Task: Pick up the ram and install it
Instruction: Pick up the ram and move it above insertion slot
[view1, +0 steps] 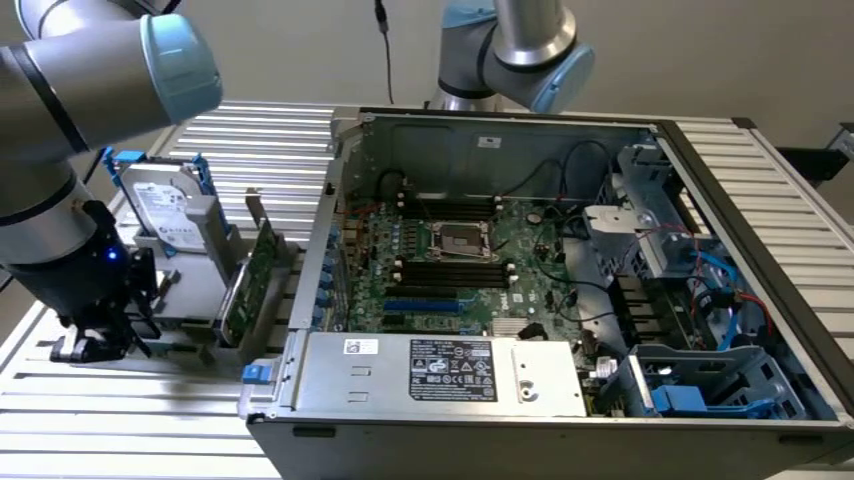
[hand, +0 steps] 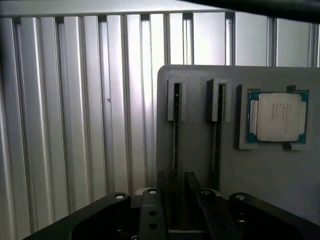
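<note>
In the wrist view the gripper (hand: 177, 196) hangs over a grey holder (hand: 270, 175) that lies on a slatted metal table (hand: 75, 125). Its two black fingers (hand: 152, 210) stand apart, one on each side of the ram (hand: 176, 135). The ram sits on edge in a narrow slot of the holder and runs into the gap between the fingers. The gap looks wider than the thin stick, so the fingers seem to hold nothing, though the near end of the stick is in shadow.

A second stick (hand: 218, 135) stands in the neighbouring slot, between the ram and a square silver processor (hand: 278, 117). The processor lies flat in its own recess. There is dark print on its lid, but it is too small to read.

In the exterior view the arm comes down at the lower left of the frame, by the near end of the holder. A hard drive (view1: 167, 208) with a white label and a green card (view1: 254, 275) stand upright in the holder, further back. To the exterior view's right is an open computer case (view1: 747, 200) with its motherboard (view1: 467, 270) bare. Along its front, the power supply (view1: 441, 372) bears a black-and-white label crowded with marks and a small white sticker. None of this writing can be read.
</note>
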